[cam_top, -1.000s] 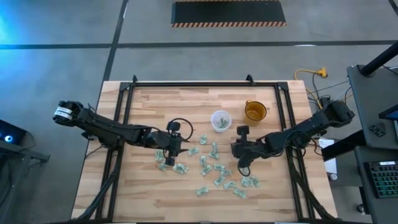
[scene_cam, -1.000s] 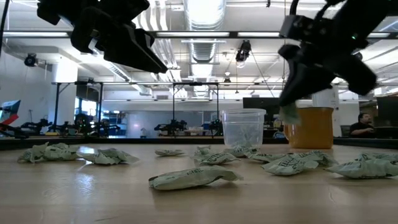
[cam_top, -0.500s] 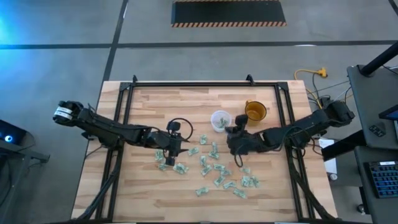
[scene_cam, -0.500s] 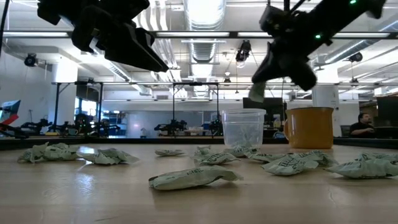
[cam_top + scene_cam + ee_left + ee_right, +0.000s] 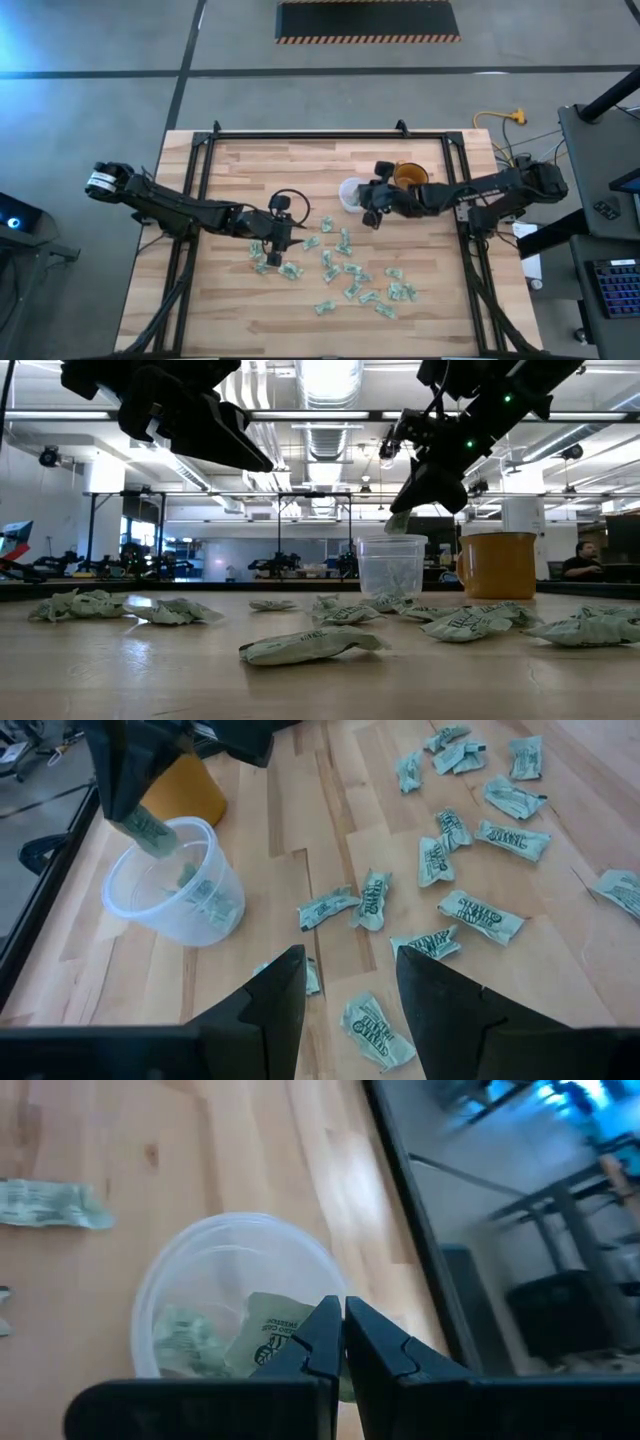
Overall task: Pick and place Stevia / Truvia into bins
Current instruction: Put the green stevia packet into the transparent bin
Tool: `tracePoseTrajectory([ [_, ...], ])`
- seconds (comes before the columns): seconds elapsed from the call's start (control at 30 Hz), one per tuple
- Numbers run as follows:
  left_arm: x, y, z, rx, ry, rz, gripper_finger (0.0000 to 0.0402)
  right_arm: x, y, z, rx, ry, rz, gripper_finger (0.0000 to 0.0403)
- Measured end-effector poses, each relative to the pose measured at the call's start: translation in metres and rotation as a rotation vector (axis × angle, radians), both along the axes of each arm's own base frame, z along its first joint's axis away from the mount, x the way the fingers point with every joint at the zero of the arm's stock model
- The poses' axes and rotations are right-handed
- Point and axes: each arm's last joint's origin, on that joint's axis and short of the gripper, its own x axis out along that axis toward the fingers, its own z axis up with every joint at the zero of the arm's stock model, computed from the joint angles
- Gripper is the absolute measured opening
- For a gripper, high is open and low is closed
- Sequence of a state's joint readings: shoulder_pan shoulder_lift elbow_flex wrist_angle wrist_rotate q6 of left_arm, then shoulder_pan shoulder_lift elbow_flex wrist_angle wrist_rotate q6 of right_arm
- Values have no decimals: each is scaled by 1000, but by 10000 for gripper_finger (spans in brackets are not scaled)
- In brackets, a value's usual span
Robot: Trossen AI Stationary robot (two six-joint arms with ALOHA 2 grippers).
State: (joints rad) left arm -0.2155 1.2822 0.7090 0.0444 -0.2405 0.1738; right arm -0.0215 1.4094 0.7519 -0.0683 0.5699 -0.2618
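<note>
Right pincer pinching one sachet just above the clear cup.

Held over the cup's open mouth, fingers pressed together on a pale green and white sachet hanging between the tips; a few sachets already lying inside the cup. Standing just beside the cup, on its right-arm side, an orange cup. Scattered over the wooden counter on the near side of the cup, many more loose sachets, none touching a pincer. Hovering above the pile's left edge, well apart from the cup, left pincer with fingers spread and nothing between them.
</note>
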Motion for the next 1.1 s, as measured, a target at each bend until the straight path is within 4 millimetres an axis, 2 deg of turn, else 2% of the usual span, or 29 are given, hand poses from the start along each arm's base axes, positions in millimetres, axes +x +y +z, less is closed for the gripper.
tracePoseTrajectory([
  [0.5, 0, 2, 0, 1, 0, 8, 142, 2, -1, 1, 27, -41, -3, 13],
  [0.83, 0, 2, 0, -3, -1, 10, 142, 1, -2, 1, 27, -39, -7, 88],
  [0.97, 10, 1, -10, 2, -6, 12, 142, 0, 1, 2, 13, -24, 16, 110],
  [1.1, 29, 3, -35, 69, 15, -7, 142, -2, 11, 6, 11, -32, 56, 120],
])
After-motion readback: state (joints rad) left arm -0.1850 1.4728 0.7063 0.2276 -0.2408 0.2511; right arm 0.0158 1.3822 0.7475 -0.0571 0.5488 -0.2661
